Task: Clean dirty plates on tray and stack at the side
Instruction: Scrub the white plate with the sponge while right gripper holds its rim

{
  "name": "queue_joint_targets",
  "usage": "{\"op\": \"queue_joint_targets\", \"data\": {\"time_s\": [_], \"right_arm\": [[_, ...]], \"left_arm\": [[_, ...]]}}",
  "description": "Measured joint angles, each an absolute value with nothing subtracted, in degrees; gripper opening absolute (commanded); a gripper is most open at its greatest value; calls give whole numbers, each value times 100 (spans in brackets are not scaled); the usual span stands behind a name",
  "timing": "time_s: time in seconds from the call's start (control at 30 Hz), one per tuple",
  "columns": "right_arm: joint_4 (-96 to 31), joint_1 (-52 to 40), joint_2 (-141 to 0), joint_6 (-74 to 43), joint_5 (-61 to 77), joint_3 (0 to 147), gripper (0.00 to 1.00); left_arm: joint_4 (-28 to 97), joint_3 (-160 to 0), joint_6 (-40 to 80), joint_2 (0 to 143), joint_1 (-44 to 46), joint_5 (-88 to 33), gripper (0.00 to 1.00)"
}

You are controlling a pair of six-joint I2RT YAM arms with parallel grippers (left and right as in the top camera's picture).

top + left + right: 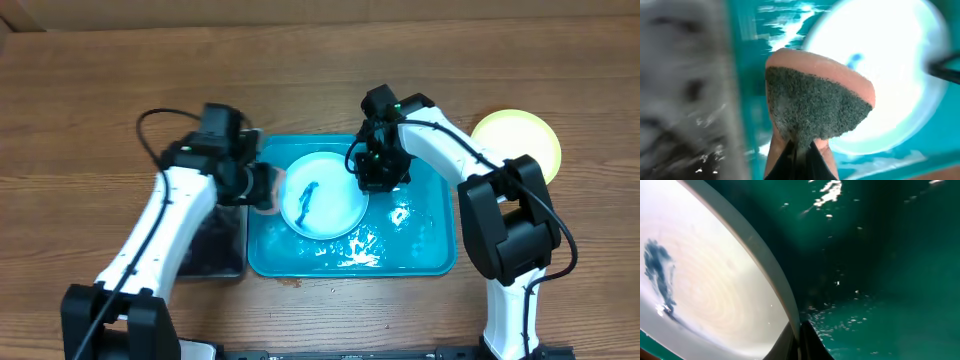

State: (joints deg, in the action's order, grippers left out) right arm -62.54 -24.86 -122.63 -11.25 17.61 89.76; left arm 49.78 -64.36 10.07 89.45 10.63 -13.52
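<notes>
A light blue plate [322, 196] with a dark smear [307, 197] lies on the wet turquoise tray [420, 255]. My right gripper [372, 172] is shut on the plate's right rim; the right wrist view shows the rim [765, 265] pinched between the fingers [801, 340] and the smear [657, 270]. My left gripper [262, 186] is shut on a pink sponge with a dark green scouring face [812, 107], held over the tray's left edge just left of the plate [890, 75]. A yellow-green plate [516, 140] sits on the table at the right. A third plate is out of view.
A black tray [215, 245] lies left of the turquoise tray, under my left arm; it appears blurred in the left wrist view [680, 100]. Water puddles [360, 250] glisten on the tray's front. The wooden table [100, 100] surrounds everything.
</notes>
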Motion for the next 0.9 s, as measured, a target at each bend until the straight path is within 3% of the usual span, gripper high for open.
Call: {"op": "queue_joint_targets", "data": {"time_s": [0.23,0.53,0.9], "right_arm": [[-6147,-2565,-12263,-1201,1782,8803,4],[-6117,-2563,-12263,-1199,1822,8777,4],[-6101,-2561,-12263,-1201,1826,8768,4]], "left_arm": [[4580,-6440,1031,9094,1726,-1437,4],[4125,-6451,1057,10506,1754,-1400,4],[4082,-6595,1234,10735,1890,-1721,4]]}}
